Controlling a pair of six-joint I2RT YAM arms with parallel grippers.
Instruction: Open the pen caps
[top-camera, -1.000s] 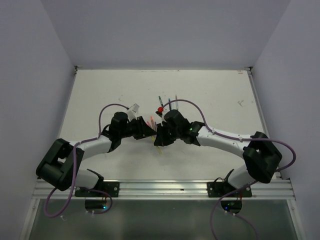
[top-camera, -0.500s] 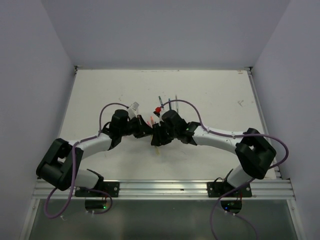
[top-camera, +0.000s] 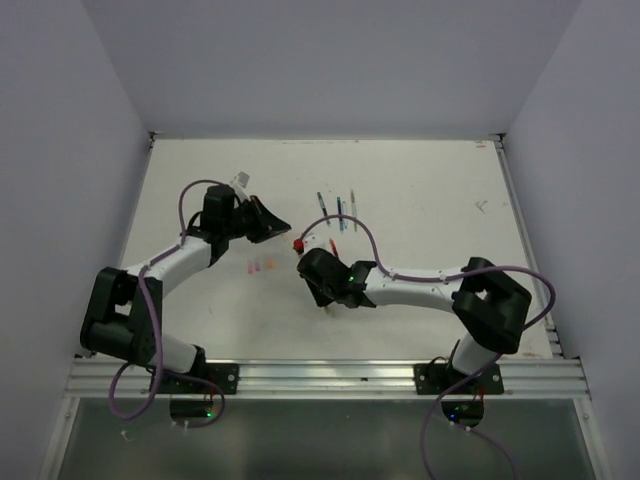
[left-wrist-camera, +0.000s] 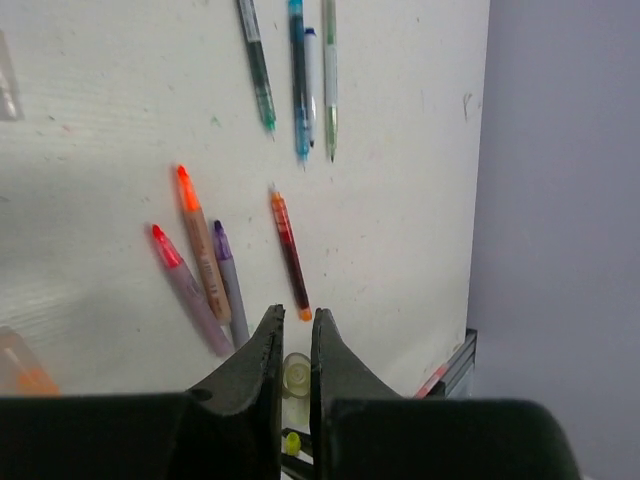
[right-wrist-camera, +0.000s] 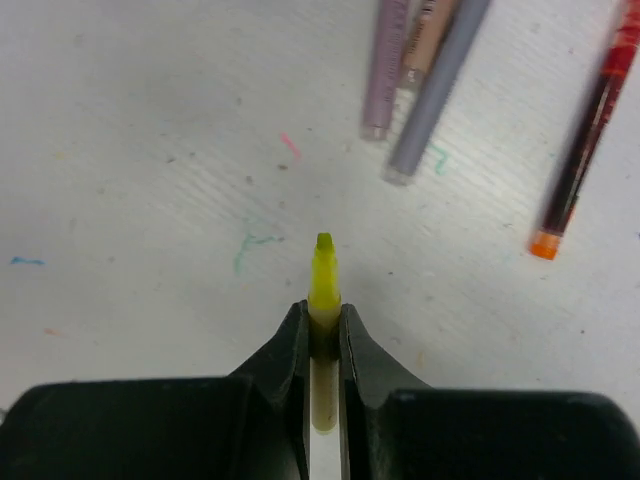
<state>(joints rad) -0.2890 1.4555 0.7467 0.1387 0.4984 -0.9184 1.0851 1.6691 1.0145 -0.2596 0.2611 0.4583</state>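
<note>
The thin yellow plastic pen (right-wrist-camera: 323, 275), tip bare, is clamped by the right gripper (right-wrist-camera: 322, 322) near the white bench's (top-camera: 430, 200) middle, and its small pale cap (left-wrist-camera: 296, 373), as it seems, is pinched by the left gripper (left-wrist-camera: 296, 328) nearer the left edge, so the pen is open.

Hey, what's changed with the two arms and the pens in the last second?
The left gripper and right gripper met mid-table; now they are apart. The left drew back a short way, shut on what looks like a small clear cap. The right drew slightly nearer, shut on the yellow pen, tip bare. The pens at the far side stayed put.
</note>
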